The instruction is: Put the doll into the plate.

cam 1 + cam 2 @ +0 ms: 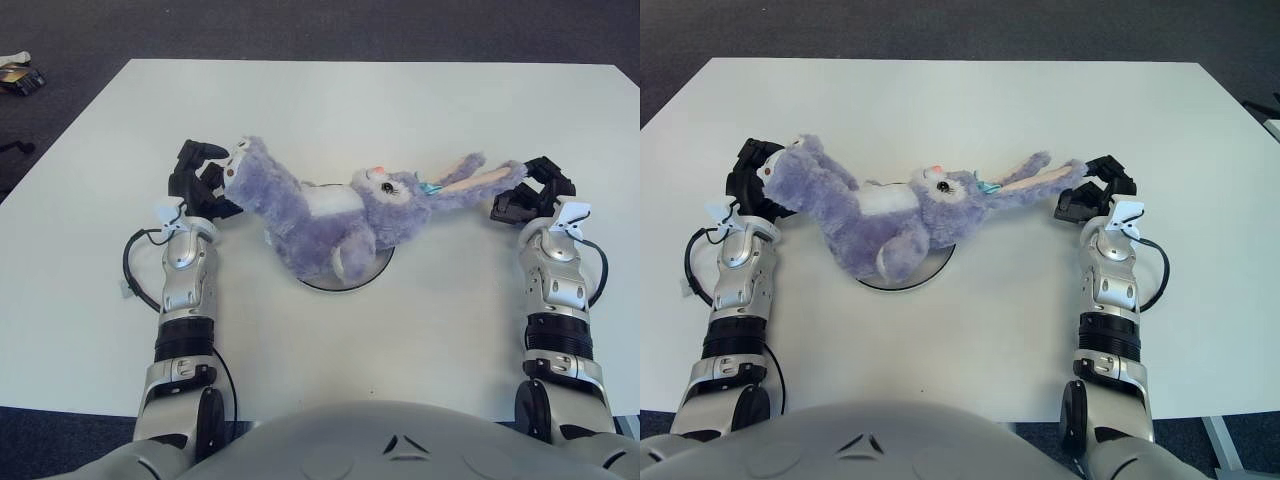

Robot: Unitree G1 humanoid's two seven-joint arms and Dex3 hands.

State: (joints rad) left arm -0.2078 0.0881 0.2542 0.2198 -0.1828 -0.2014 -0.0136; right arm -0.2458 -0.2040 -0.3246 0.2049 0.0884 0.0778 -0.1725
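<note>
Both hands flank doll (330, 215) on plate (375, 268), left hand (200, 180) at foot, right hand (530, 195) at ears

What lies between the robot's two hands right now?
The purple doll, stretched across the plate from the left hand to the right hand, in both views.

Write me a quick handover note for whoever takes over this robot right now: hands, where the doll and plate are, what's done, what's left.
Left hand: nearly closed beside the doll's foot end, holding nothing.
Right hand: nearly closed just past the ear tips, holding nothing.
Doll: lying across the plate, body on it, feet and ears overhanging toward each hand.
Done: doll placed on the plate.
Left: draw both hands away, perhaps.
</note>
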